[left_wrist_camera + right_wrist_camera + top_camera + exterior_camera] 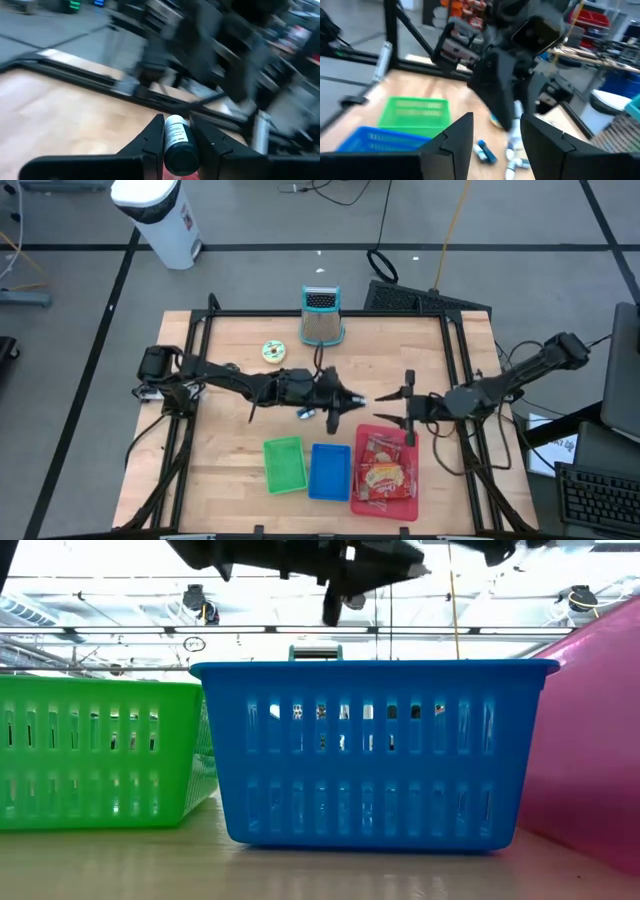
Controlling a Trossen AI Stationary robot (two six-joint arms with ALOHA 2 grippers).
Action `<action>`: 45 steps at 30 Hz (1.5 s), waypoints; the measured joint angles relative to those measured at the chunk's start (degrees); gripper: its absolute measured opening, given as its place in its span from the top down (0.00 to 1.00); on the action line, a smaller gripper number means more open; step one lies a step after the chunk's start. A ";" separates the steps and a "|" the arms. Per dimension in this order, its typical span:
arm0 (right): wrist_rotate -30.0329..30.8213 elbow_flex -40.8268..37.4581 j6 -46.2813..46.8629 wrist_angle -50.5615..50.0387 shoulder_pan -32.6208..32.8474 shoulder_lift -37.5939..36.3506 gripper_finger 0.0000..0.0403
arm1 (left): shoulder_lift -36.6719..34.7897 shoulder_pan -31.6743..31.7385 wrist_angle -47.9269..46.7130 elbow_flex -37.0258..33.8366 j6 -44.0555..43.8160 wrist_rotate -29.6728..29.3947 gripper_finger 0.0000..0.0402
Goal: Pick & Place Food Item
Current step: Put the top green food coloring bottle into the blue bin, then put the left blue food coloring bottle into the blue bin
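Observation:
My left gripper (352,402) reaches from the table's left to its middle and is shut on a small dark bottle with a white label (177,144). My right gripper (386,407) comes in level from the right and faces it, a short way off. It stands open (497,127) with nothing between its fingers. Both grippers are above the table, on the far side of the bins. A few small blue bottles (485,151) lie on the wood below the left gripper (505,85). My left gripper pinches the small dark bottle by its two sides (168,145) between its two fingers. The fingers come nearly level from the table's left, and the bottle lies along them with its labelled end (175,125) pointing forward. The bottle is lifted clear of the table.
Three bins stand in a row near the front edge: green (284,464), blue (330,471) and pink-red (384,498), the last with food packets in it. A metal grater-like stand (321,315) and a round yellow-green item (273,351) sit toward the far edge.

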 joint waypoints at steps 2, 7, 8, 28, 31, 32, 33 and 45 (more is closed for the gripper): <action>0.09 0.00 0.00 -0.13 1.32 -1.09 0.62 | 0.00 -1.37 -0.59 -0.02 0.90 5.69 0.81; 0.11 -0.04 -0.12 -0.13 4.36 -2.75 0.62 | 0.00 -7.18 -6.76 -0.02 1.48 15.22 0.82; 0.11 -0.04 -0.20 -0.12 4.84 -2.94 0.62 | 0.02 -8.55 -8.72 -0.06 1.50 16.41 0.82; 0.33 -0.15 -3.50 4.18 8.69 -3.02 0.63 | 5.75 -21.02 -19.74 -0.11 4.58 -6.42 0.75; 0.33 -0.15 -4.05 4.17 8.68 -3.02 0.63 | 5.79 -20.48 -19.86 -0.11 2.20 -7.40 0.67; 0.33 -0.15 -4.19 4.15 8.68 -3.02 0.63 | 5.77 -20.25 -19.98 -0.11 1.70 -7.43 0.65; 0.33 -0.15 -4.31 4.15 8.68 -3.02 0.62 | 5.77 -20.05 -20.53 -0.11 1.09 -7.45 0.62; 0.33 -0.15 -4.31 3.29 8.66 -3.02 0.63 | -4.46 -15.84 -28.75 -0.13 1.39 -13.01 0.42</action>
